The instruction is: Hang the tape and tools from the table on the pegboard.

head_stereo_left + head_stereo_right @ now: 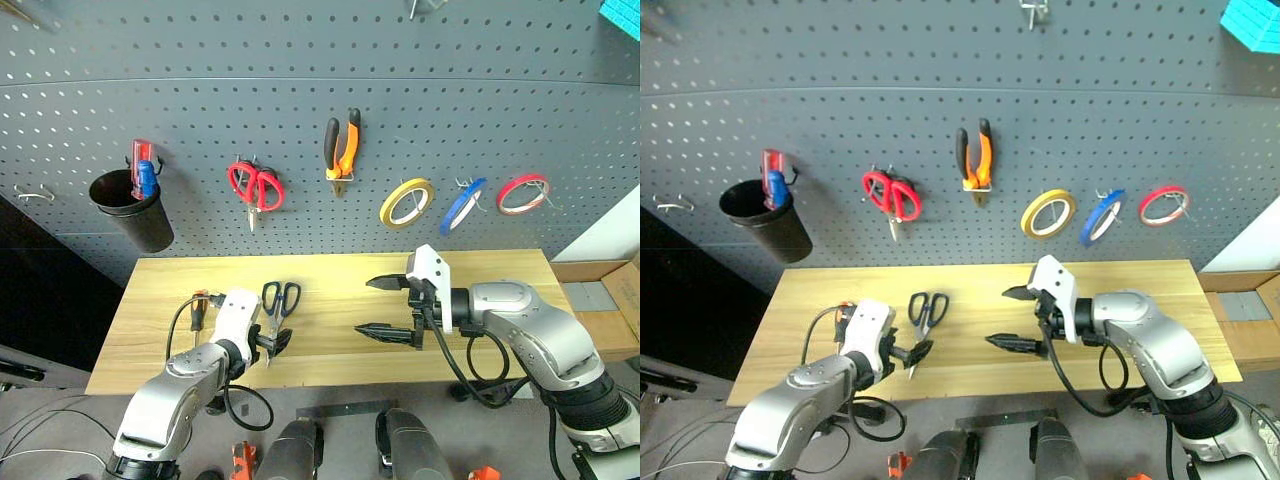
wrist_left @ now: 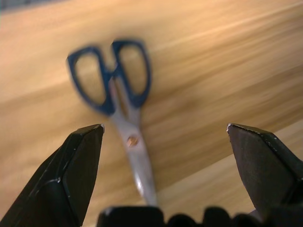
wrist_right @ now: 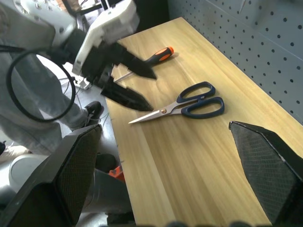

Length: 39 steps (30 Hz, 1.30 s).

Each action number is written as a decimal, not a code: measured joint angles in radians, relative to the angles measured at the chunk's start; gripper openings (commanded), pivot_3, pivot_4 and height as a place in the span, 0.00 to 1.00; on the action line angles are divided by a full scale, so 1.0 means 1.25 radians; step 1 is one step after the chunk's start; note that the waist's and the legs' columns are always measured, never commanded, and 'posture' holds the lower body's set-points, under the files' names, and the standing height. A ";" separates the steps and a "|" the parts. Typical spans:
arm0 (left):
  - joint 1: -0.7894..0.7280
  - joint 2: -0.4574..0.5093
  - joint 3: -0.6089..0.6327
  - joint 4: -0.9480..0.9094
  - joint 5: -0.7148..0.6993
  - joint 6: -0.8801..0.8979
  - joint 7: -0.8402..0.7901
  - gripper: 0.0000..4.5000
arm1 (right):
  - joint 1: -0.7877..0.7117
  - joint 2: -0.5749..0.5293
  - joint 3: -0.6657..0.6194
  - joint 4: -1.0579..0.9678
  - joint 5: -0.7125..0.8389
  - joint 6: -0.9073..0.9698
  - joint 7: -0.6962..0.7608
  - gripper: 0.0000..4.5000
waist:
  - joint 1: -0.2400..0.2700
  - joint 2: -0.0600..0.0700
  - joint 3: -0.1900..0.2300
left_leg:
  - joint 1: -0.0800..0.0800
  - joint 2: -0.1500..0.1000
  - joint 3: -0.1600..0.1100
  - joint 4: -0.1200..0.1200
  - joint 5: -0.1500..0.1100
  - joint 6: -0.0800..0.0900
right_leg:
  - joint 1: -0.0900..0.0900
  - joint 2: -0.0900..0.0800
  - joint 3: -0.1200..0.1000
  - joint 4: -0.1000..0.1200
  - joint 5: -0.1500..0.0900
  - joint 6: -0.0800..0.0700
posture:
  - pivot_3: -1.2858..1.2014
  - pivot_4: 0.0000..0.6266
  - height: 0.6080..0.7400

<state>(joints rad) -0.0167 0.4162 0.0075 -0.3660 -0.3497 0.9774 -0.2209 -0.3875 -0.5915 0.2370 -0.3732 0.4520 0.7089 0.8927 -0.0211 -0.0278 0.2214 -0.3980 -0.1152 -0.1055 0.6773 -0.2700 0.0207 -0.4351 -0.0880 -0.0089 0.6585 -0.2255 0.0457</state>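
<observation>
Left gripper point(image 1: 272, 343) fingers spread wide, holding nothing, tips just at the blade end of the blue-handled scissors point(image 1: 279, 303) flat on the table point(image 1: 500, 270). Screwdriver point(image 1: 199, 307) lies at 9 o'clock of the scissors, partly behind the arm. Right gripper point(image 1: 385, 308) spread, empty, over table centre. On the pegboard point(image 1: 300, 60): pliers point(image 1: 341, 152) at 12 o'clock of the scissors, blue tape point(image 1: 463, 206) hung between yellow and red rolls.

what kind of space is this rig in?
Looks like a workshop or tool-bench mock-up: a perforated pegboard with pliers, red-handled scissors and tape rolls on hooks, above a wooden table where blue-handled scissors lie.
</observation>
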 measured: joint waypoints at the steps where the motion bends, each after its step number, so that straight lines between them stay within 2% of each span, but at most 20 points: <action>1: -0.009 -0.011 0.008 0.014 0.001 0.023 0.015 1.00 | 0.000 0.000 0.000 0.000 0.000 0.000 0.000 1.00 | 0.001 0.000 0.000 | 0.000 0.000 0.000 0.000 0.000 0.000 | 0.000 0.000 0.000 0.000 0.000 0.000 | 0.51 0.33 1.00; 8: -0.072 -0.054 0.030 0.103 0.020 0.121 0.062 1.00 | 0.000 0.000 0.000 0.000 0.001 0.003 0.000 1.00 | 0.011 0.000 0.000 | 0.000 0.000 0.000 0.000 0.001 -0.002 | 0.000 0.000 0.000 0.000 0.000 0.000 | 0.50 0.34 1.00; 22: -0.158 -0.078 -0.002 0.218 0.069 0.120 0.066 1.00 | 0.007 -0.001 -0.003 -0.014 0.002 0.022 -0.008 1.00 | 0.015 0.000 0.000 | 0.000 0.000 0.000 0.000 0.001 -0.002 | 0.000 0.000 0.000 -0.001 0.000 0.000 | 0.49 0.34 1.00; 31: -0.208 -0.124 -0.011 0.319 0.110 0.070 0.083 1.00 | 0.017 -0.009 -0.015 -0.034 0.008 0.045 -0.022 1.00 | 0.013 0.000 0.000 | -0.001 0.000 0.000 0.000 0.001 -0.003 | 0.000 0.000 0.000 -0.001 0.000 0.000 | 0.49 0.35 1.00; 35: -0.207 -0.124 -0.011 0.328 0.125 0.050 0.083 0.80 | 0.018 -0.009 -0.015 -0.037 0.010 0.052 -0.025 1.00 | 0.013 0.000 0.000 | -0.001 0.000 0.000 0.000 0.001 -0.002 | 0.000 0.000 0.000 -0.001 0.000 0.000 | 0.49 0.36 1.00; 39: -0.199 -0.124 -0.008 0.327 0.135 0.051 0.088 0.49 | 0.018 -0.009 -0.015 -0.037 0.010 0.055 -0.032 1.00 | 0.013 0.000 0.000 | -0.001 0.000 0.000 0.000 0.000 -0.002 | 0.000 0.000 -0.001 -0.001 0.000 0.000 | 0.49 0.36 1.00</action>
<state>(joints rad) -0.2652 0.2613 -0.0020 0.0430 -0.1804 1.0414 -0.1114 -0.3649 -0.6025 0.2178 -0.4193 0.4644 0.7776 0.8524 -0.0044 -0.0282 0.2215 -0.3990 -0.1150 -0.1060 0.6774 -0.2694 0.0176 -0.4352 -0.0884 -0.0096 0.6571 -0.2254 0.0458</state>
